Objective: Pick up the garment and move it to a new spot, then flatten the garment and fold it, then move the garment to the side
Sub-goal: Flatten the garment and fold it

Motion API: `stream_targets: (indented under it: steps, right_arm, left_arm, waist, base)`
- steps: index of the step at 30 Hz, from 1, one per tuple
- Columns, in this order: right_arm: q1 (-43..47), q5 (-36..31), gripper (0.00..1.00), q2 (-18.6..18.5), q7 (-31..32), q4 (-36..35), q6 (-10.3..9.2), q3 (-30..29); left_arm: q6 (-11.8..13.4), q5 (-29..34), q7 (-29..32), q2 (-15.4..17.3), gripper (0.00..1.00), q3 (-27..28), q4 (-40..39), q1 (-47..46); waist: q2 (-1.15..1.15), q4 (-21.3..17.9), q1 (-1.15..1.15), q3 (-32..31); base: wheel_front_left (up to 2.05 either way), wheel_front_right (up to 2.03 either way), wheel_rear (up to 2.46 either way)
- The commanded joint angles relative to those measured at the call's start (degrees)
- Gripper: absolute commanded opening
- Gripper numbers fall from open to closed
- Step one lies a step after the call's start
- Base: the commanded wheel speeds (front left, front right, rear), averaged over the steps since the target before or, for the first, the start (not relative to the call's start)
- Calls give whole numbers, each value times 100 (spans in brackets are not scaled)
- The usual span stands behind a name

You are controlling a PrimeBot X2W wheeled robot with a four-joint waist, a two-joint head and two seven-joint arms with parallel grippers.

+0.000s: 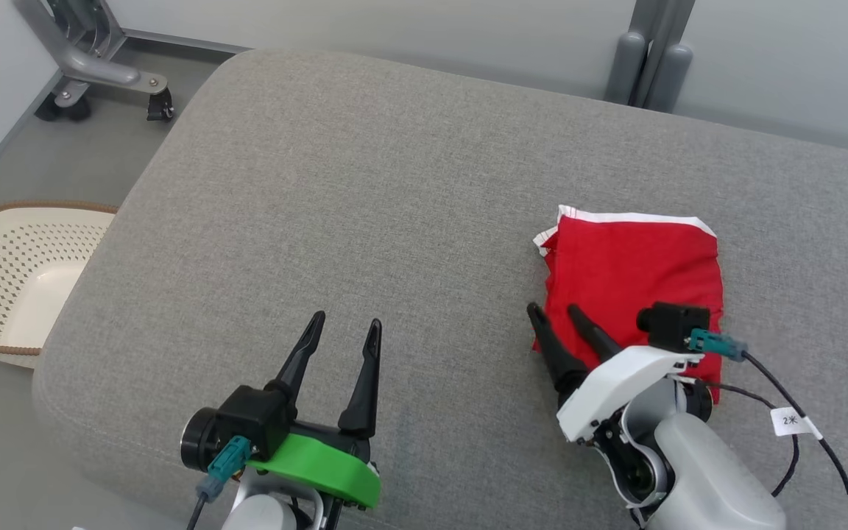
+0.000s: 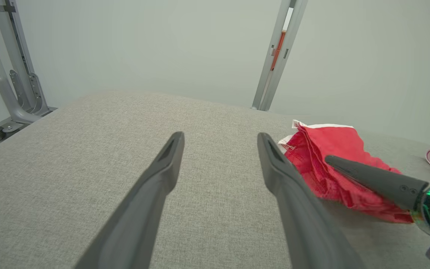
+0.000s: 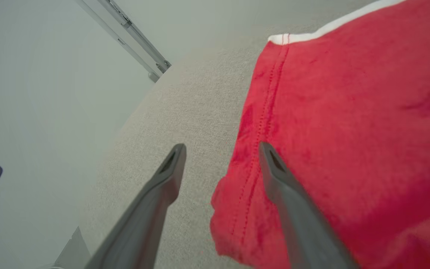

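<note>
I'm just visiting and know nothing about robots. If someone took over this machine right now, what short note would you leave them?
Left hand: open and empty, hovering over the grey cushion, apart from the red garment.
Right hand: open, its fingers straddling the red garment's left edge, gripping nothing.
Garment: folded into a compact red rectangle with white trim, lying on the cushion's right side.
Done: the folding looks finished.
Left: probably to grip the garment with the right hand and straighten it or move it to the side.
</note>
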Motion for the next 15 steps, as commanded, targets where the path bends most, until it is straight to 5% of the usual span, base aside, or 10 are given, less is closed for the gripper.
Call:
stream_targets:
  steps: [1, 8, 15]
  right_arm:
    - [93, -40, 100, -29, 63, 64, -1, 76]
    - [87, -38, 100, -19, 548, 438, -1, 522]
    - [-12, 3, 100, -158, 213, 44, -1, 750]
  left_arm:
    - [21, -37, -15, 19, 100, -2, -4, 73]
    - [36, 6, -14, 19, 100, 26, -6, 88]
    - [3, 75, -15, 19, 100, 122, 0, 101]
  waist:
    - [0, 10, 0, 2]
    - [0, -47, 0, 18]
    - [0, -308, 0, -30]
  base:
    - [0, 0, 0]
    - [0, 0, 0]
    - [0, 0, 0]
